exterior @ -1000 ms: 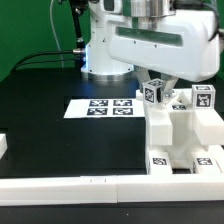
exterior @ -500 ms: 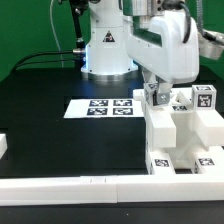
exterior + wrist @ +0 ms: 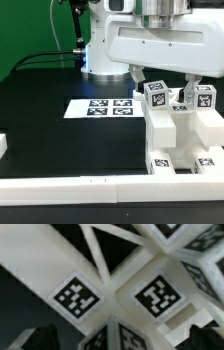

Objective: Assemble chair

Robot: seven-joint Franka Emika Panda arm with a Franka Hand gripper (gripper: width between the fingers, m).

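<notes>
Judging progress: you are partway; the chair [image 3: 180,135] is a stacked cluster of white blocks, not yet a finished chair by its look.
Chair: it sits on the table [image 3: 60,140] at the exterior view's right, against the white rail [image 3: 70,185] along the near edge.
Done: several chunky pieces already stand joined, with 2 tagged pegs [image 3: 157,96] upright on top, side by side and near each other.
Left: you cannot tell from here which parts are missing; 1 more white piece [image 3: 4,146] lies at the exterior view's left edge, well apart from the chair, and probably waits its turn.
Claw [image 3: 160,82]: its fingers stand apart, 1 on each side of the peg nearer the exterior view's left, gripping nothing that you can see.
Wrist view: you see only tagged white faces [image 3: 150,294] of the chair up close, blurred, with dark fingertips [image 3: 40,339] at the frame's edge.
Marker board [image 3: 100,106]: flat on the table behind the chair, apart from it.
Next, as a guess: either you lift clear of the peg or close on it; check its seating first.
</notes>
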